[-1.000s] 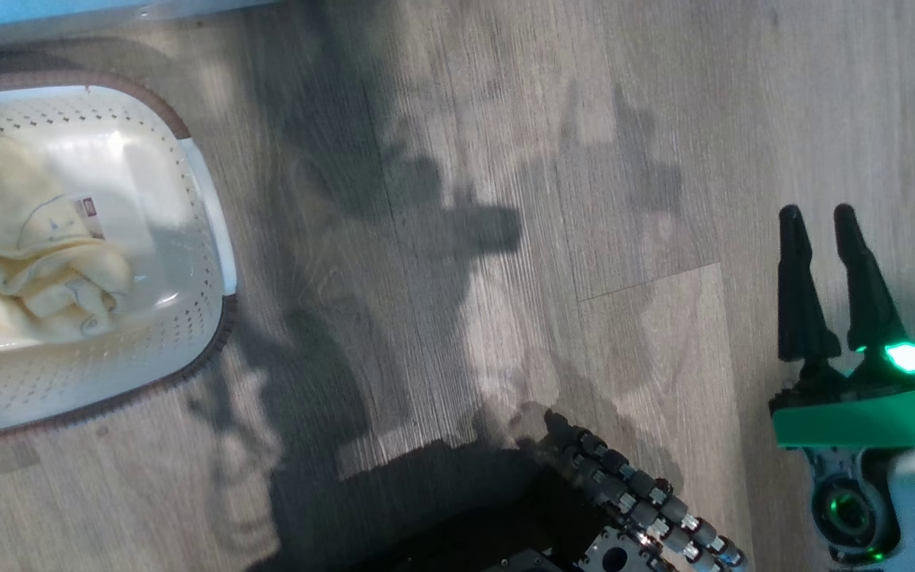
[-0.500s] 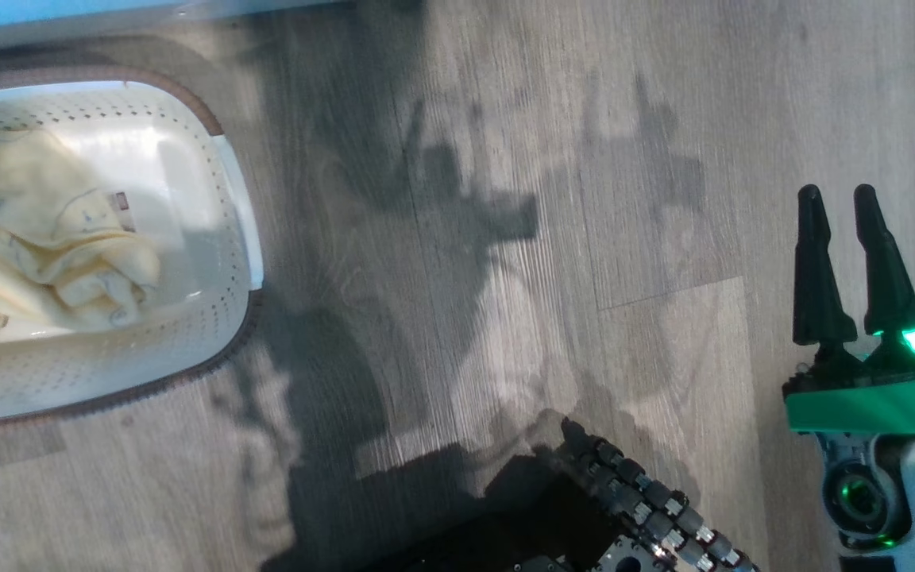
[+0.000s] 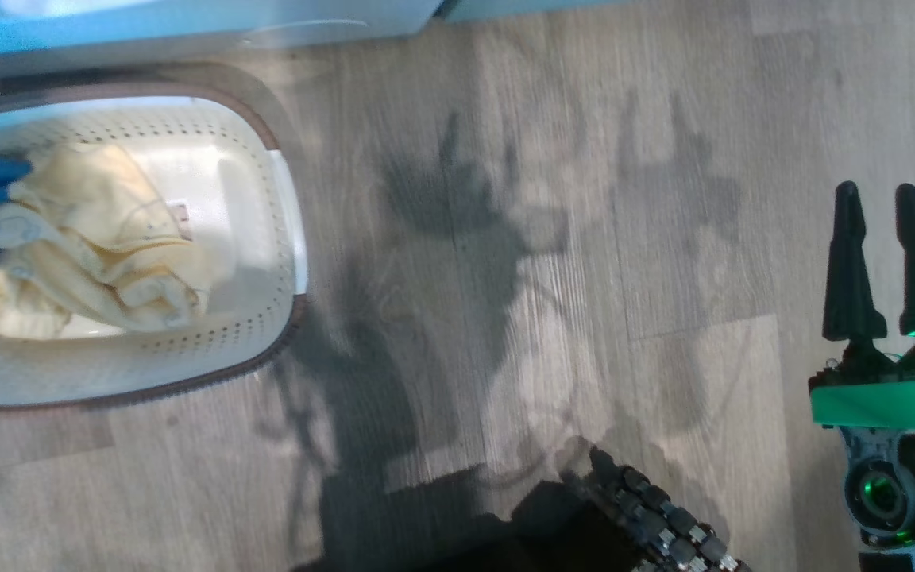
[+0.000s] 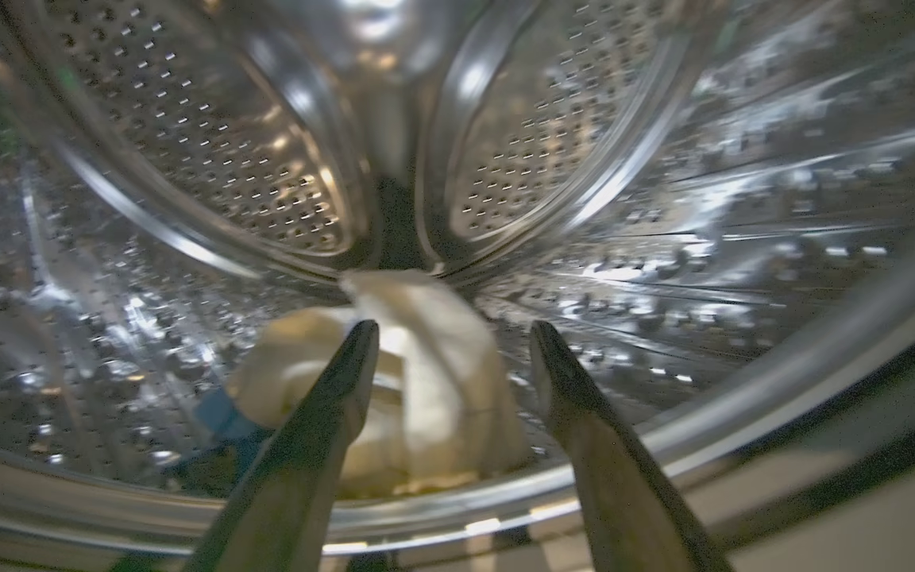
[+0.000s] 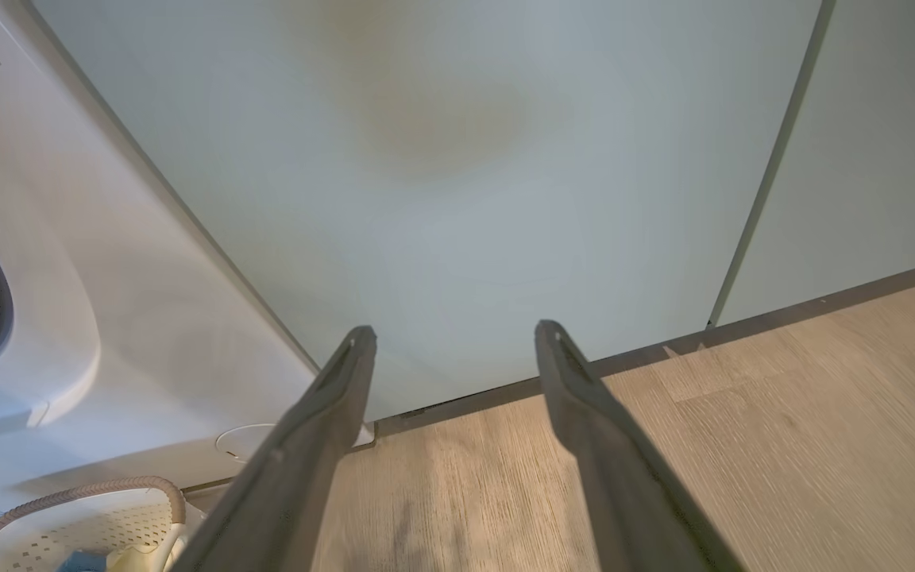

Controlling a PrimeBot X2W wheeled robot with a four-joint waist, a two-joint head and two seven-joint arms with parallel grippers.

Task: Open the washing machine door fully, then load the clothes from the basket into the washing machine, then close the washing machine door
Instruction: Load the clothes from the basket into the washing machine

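Grey wood-plank floor (image 3: 743, 79), shadow-streaked; pale green cabinets (image 5: 465, 199) beyond.

The right end effector (image 3: 877, 192) sits at the lower right of the head view, pointing up, jaws parted and empty. The left end effector (image 4: 453, 327) rises from bottom centre of its own wrist view, jaws parted and empty.

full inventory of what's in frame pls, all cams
basket: one, cream with brown rim, on the floor
clothes: small pile, pale yellow with blue trim, in the basket
garment: one bundle, pale yellow with blue trim, on the drum bottom
drum: one, perforated steel, around the garment
washing machine: one, white, beside the cabinets
cabinets: two panels, pale green, meeting the floor
floor: wood planks
cable chain: one, dark, segmented, bottom of head view
left tool: dark fingers, open, empty, at the drum mouth
right tool: dark fingers, open, empty, over bare floor
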